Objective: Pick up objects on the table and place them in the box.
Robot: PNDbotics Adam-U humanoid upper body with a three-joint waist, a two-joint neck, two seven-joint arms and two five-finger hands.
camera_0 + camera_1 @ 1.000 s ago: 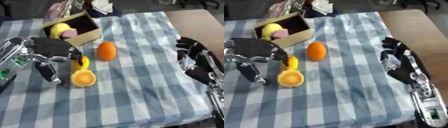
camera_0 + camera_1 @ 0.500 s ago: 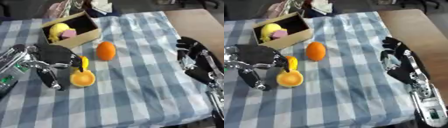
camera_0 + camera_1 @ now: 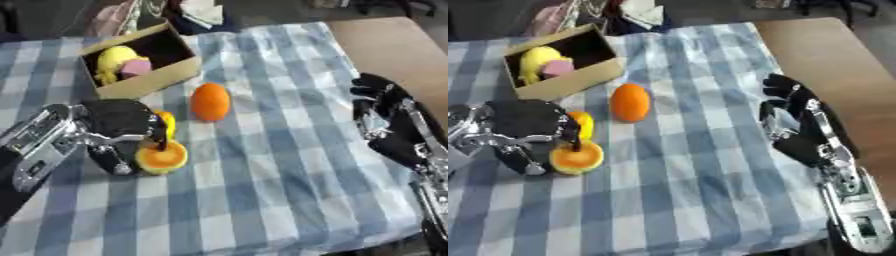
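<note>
A cardboard box (image 3: 150, 80) stands at the back left, holding a yellow object (image 3: 115, 59) and a pink block (image 3: 136, 68). In front of it lies a whole orange (image 3: 210, 101). A flat round orange-yellow piece (image 3: 161, 157) lies left of centre, with a small yellow object (image 3: 166, 122) just behind it. My left hand (image 3: 118, 124) hovers over these two, fingers curled down around the orange-yellow piece, one finger touching its top. My right hand (image 3: 798, 120) rests open at the right, fingers up, holding nothing.
A blue and white checked cloth (image 3: 280, 165) covers the table; bare brown tabletop (image 3: 824, 55) shows at the far right. Crumpled items (image 3: 201, 10) lie beyond the box at the back edge.
My left hand has moved down and right, closing its fingers in around the orange-yellow piece. The right hand has stayed still.
</note>
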